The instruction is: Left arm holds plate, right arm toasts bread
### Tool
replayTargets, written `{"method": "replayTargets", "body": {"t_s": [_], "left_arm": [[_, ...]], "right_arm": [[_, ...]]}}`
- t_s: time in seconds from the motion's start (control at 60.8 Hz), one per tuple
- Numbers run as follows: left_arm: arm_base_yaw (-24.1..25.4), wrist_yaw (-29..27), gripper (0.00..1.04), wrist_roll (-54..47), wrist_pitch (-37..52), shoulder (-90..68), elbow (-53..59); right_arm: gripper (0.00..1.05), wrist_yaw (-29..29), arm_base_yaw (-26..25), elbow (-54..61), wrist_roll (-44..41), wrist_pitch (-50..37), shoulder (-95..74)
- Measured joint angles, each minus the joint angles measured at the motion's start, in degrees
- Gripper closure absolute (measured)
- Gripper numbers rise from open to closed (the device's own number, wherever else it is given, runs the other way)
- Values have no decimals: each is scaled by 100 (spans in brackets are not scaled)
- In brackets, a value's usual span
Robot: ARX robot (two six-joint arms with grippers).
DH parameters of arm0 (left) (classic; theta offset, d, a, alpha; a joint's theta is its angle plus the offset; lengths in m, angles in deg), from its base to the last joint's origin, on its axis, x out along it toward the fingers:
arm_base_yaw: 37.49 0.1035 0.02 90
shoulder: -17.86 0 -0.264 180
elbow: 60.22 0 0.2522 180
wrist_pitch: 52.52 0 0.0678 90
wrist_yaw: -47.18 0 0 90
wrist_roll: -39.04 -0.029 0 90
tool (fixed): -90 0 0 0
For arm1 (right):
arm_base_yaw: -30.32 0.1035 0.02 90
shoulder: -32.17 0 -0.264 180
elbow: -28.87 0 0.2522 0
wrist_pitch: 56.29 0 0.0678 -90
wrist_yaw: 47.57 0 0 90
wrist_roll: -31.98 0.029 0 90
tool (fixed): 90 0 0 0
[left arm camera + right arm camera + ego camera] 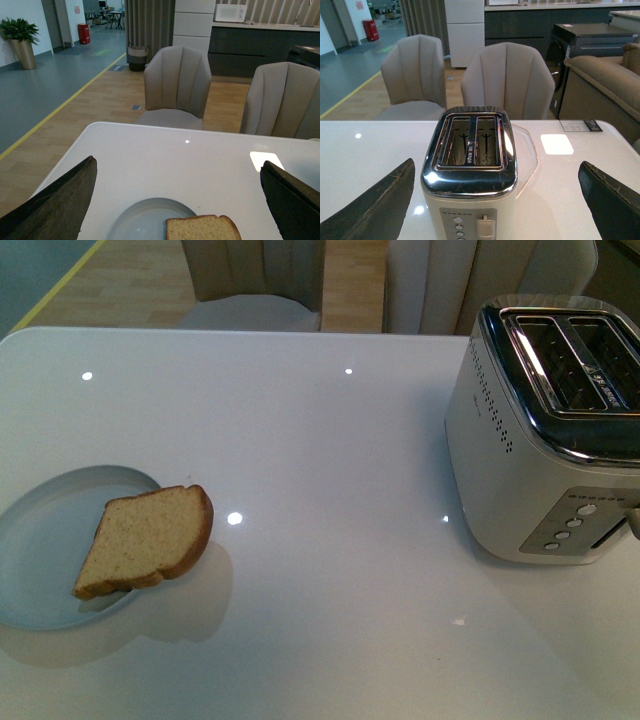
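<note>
While neither arm shows in the front view, one plate (40, 550) lies at the left of the white table (330, 440). One slice of bread (150, 540) lies flat on it, the rounded end overhanging the rim onto the table. One toaster (540, 440) stands at the right, well apart from both.

In the left wrist view, the left gripper (178, 162) is spread wide. Its two dark fingers (60, 200) hold nothing, and the plate and the slice show between them, untouched. Two chairs (177, 85) stand beyond the table.

In the right wrist view, the right gripper (496, 164) is likewise spread, its two fingers (375, 200) clear of the toaster that stands between them. The toaster's two slots (470, 142) are both empty, and two chairs stand behind it.
</note>
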Motion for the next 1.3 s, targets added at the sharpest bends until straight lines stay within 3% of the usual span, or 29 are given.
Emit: {"method": "replayTargets", "body": {"t_s": [0.576, 0.674, 0.74, 0.872, 1.003, 1.135, 1.3], "left_arm": [[2, 37, 7, 33, -44, -24, -11], [20, 538, 7, 798, -1856, -1047, -776], [114, 785, 7, 1058, -2129, -1593, -1043], [691, 1453, 7, 990, -1021, -2841, -1628], [1113, 1733, 7, 612, 201, -4422, -1982], [1342, 1799, 7, 173, 1174, -6260, -2334], [1663, 1799, 7, -31, 1742, -8037, -2671]], "right_arm": [[9, 0, 0, 0, 0, 0, 0], [9, -7, 0, 0, 0, 0, 0], [9, 0, 0, 0, 0, 0, 0], [9, 0, 0, 0, 0, 0, 0], [9, 0, 0, 0, 0, 0, 0], [9, 0, 0, 0, 0, 0, 0], [9, 0, 0, 0, 0, 0, 0]]}}
